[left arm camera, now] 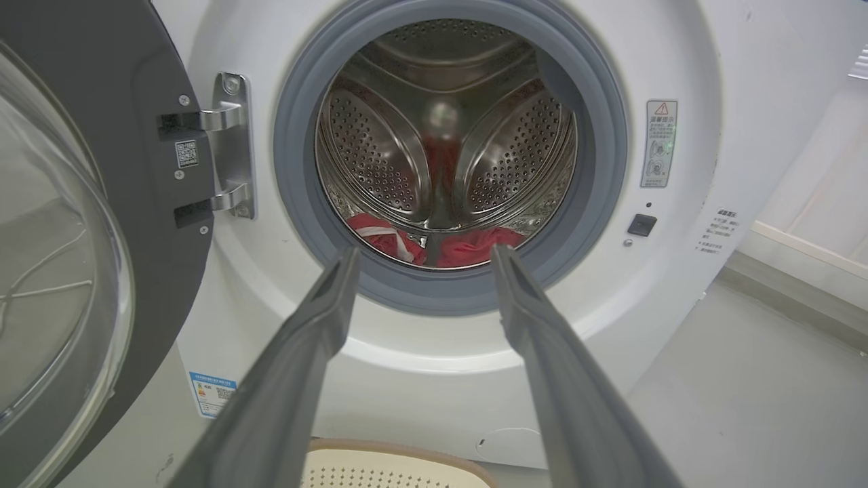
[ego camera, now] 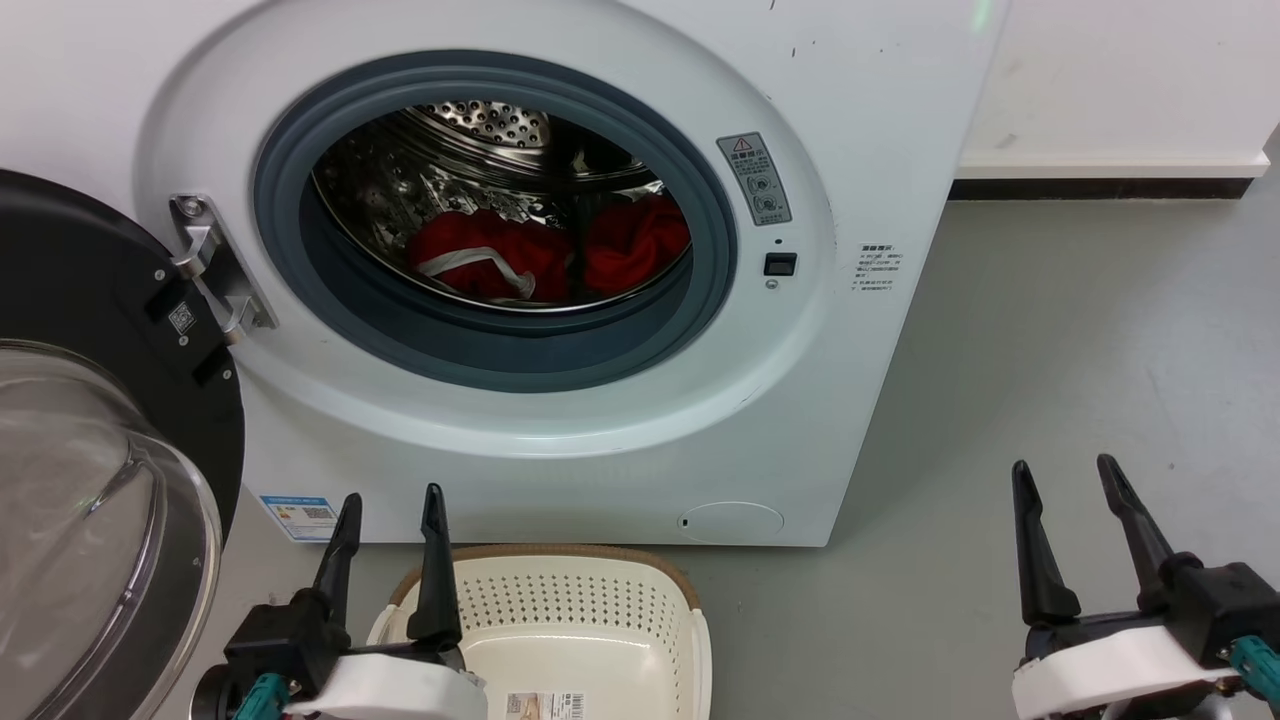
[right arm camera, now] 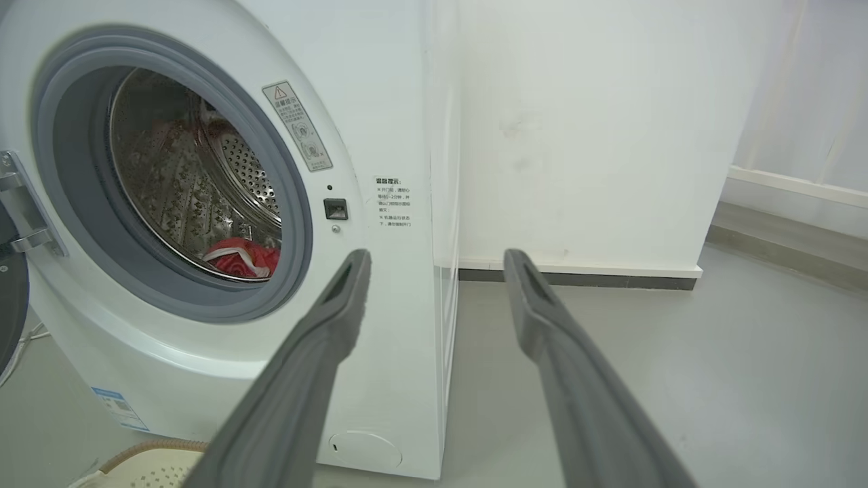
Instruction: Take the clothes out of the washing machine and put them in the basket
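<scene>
Two red clothes lie at the bottom of the steel drum of the white washing machine (ego camera: 560, 440): one with white stripe trim (ego camera: 480, 255) on the left, a plain one (ego camera: 635, 240) on the right. The left wrist view shows them too, the trimmed one (left arm camera: 383, 234) and the plain one (left arm camera: 475, 245), and the trimmed one shows in the right wrist view (right arm camera: 241, 257). The cream basket (ego camera: 590, 640) stands on the floor before the machine. My left gripper (ego camera: 392, 500) is open above the basket's left rim, empty. My right gripper (ego camera: 1065, 470) is open over the floor at the right, empty.
The washer's black-rimmed glass door (ego camera: 90, 480) hangs open at the left, close to my left arm. Grey floor (ego camera: 1050, 360) stretches right of the machine to a white wall with a dark skirting (ego camera: 1100, 188).
</scene>
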You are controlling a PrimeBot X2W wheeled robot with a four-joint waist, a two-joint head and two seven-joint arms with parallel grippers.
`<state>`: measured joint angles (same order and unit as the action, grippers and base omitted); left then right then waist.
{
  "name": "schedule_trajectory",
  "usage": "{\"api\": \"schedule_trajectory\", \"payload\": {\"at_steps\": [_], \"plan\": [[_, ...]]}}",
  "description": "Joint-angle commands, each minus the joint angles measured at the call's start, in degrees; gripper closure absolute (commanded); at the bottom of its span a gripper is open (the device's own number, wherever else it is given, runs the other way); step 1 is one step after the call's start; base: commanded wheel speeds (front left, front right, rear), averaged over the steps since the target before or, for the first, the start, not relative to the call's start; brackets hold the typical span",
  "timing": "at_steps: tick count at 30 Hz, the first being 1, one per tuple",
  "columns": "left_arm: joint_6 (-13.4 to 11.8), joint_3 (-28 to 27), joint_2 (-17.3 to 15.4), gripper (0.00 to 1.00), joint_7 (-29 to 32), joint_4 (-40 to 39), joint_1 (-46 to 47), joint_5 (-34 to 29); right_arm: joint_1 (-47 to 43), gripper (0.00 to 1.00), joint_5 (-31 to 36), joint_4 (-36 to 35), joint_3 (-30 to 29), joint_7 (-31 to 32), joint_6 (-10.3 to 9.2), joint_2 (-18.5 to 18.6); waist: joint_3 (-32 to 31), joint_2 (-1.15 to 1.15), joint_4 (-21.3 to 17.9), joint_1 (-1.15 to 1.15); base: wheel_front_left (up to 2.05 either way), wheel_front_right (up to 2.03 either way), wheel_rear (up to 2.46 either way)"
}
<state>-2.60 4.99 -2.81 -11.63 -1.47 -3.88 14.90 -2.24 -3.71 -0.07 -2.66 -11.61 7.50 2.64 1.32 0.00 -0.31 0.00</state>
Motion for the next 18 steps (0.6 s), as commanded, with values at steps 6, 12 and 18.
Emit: {"api": "schedule_trajectory", "payload": {"at_steps": [6, 12, 18], "plan": [[0.50, 0.98, -0.10, 0.00, -1.07, 0.89, -0.78, -3.65, -0.09, 0.00, 2.82, 1.48, 0.58, -1.13, -0.02, 0.31, -0.19, 0.00, -0.35, 0.00, 0.00, 0.00, 0.00], [0.75, 2.26, -0.19, 0.00, -1.76, 1.62, -1.17, -7.09, 0.06, 0.00, 5.77, 0.34, 1.64, -1.72, -0.02, 0.33, -0.30, 0.00, -0.62, 0.00, 0.00, 0.00, 0.00], [0.27, 3.36, -0.61, 0.00, -2.42, 2.77, -1.29, -10.20, -0.55, 0.00, 8.81, -0.46, 2.04, -2.43, -0.02, 0.34, -0.34, 0.00, -0.78, 0.00, 0.00, 0.00, 0.00]]}}
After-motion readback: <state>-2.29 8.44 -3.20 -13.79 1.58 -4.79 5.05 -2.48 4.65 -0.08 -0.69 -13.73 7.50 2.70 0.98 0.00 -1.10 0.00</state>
